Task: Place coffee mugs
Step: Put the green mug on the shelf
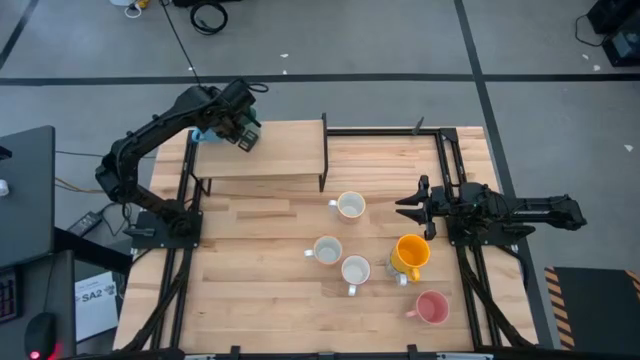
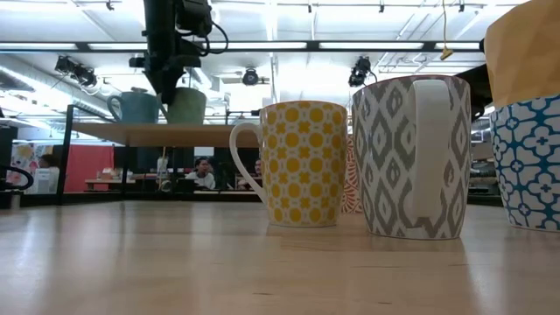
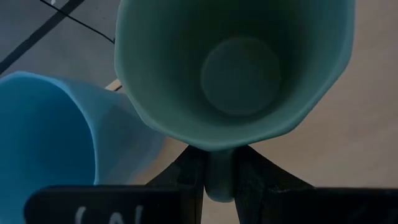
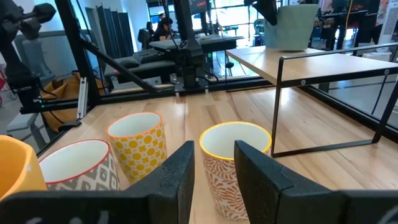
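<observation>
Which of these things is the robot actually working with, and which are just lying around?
Job: green mug in left tool; blue mug on shelf; white mugs, orange-yellow mug, pink mug on table; right tool idle.
Lying about: floor cables; dark desk.

Only readable text: "SA2" on a white sheet (image 1: 93, 296) lying on the floor at about 8 o'clock from the surface (image 1: 260, 300), high view. White marks on the left wrist mount are too blurred to read.
</observation>
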